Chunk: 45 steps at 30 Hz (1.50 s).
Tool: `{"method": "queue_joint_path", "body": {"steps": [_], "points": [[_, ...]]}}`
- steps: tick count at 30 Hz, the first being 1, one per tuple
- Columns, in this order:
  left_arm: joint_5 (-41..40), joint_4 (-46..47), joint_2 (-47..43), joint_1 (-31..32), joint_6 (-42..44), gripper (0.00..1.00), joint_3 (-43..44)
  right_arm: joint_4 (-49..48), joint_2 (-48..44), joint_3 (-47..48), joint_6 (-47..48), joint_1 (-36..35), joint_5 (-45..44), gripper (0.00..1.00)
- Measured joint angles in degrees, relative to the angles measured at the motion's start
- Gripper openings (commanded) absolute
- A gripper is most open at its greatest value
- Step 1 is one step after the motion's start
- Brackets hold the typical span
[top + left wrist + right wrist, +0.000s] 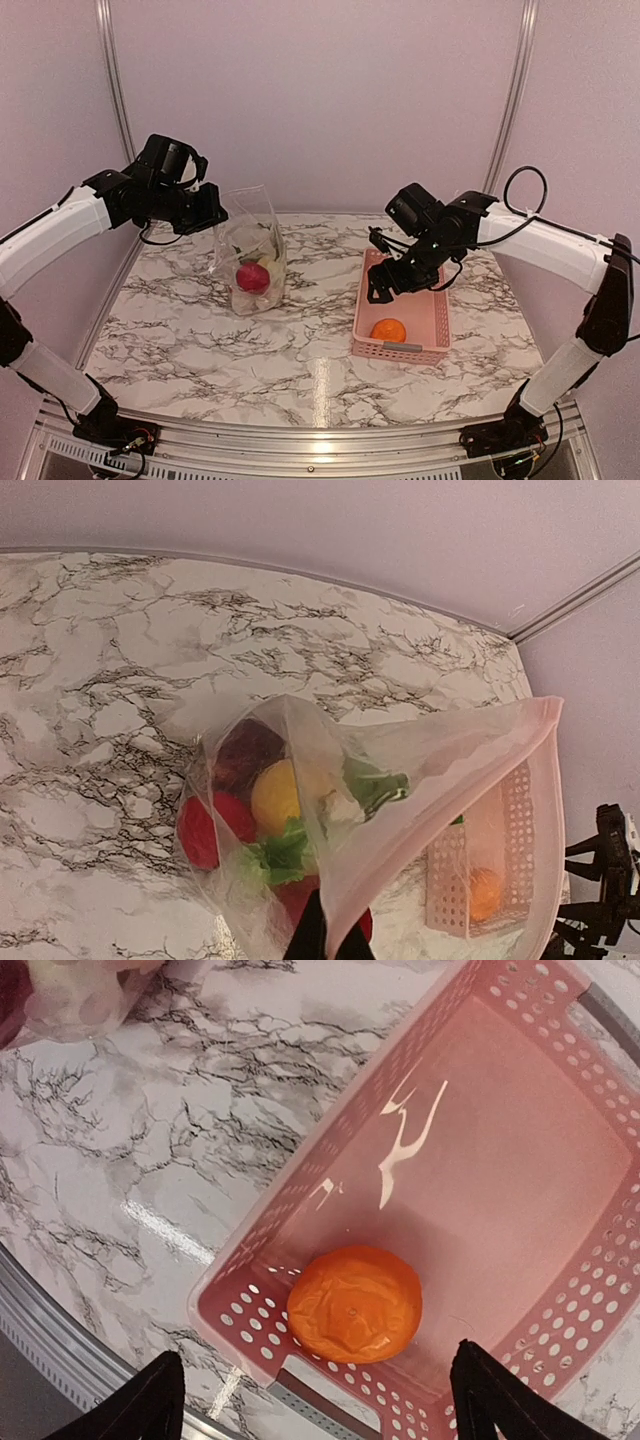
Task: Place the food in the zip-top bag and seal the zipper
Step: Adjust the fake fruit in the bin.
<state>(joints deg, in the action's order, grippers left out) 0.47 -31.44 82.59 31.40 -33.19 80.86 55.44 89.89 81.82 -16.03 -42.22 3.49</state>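
The clear zip-top bag stands on the marble table, lifted by its mouth edge. My left gripper is shut on that edge, and its fingertips pinch the zipper strip. Food lies inside the bag: a red ball, a yellow piece, green leaves and a dark piece. One orange ball rests in the near end of the pink basket. My right gripper hangs open above it, one finger on either side, touching nothing.
The pink basket sits right of centre with the orange ball in it. Bare marble lies between bag and basket. A metal rail runs along the table's near edge. Walls close the back.
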Motion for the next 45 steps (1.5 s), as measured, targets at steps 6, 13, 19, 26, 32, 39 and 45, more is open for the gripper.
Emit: {"method": "queue_joint_path", "body": {"steps": [6,13,19,26,32,39,45], "points": [[2.40,0.68,0.50,0.00,-1.22,0.00,0.44,3.82,0.52,-6.73,-0.72,0.37,-0.52,0.95],[3.98,1.22,1.57,0.00,-2.32,0.00,0.52,3.13,0.81,-10.58,-1.75,0.83,-1.77,0.96],[4.48,1.22,2.12,0.13,-2.54,0.00,0.52,1.25,1.53,-12.83,-2.38,0.87,-2.16,0.97],[4.59,1.20,2.14,0.22,-2.60,0.00,0.52,-2.36,3.02,-14.75,-2.43,0.90,-2.43,0.97],[4.59,1.16,2.14,0.26,-2.60,0.00,0.52,-4.94,4.46,-16.63,-2.75,0.90,-2.54,0.91],[4.57,1.16,2.12,0.26,-2.60,0.00,0.55,-6.93,4.70,-17.53,-2.80,0.90,-3.52,0.73],[4.57,1.14,2.14,0.26,-2.58,0.00,0.61,-8.11,4.72,-17.62,-2.80,0.96,-4.59,0.61]]}}
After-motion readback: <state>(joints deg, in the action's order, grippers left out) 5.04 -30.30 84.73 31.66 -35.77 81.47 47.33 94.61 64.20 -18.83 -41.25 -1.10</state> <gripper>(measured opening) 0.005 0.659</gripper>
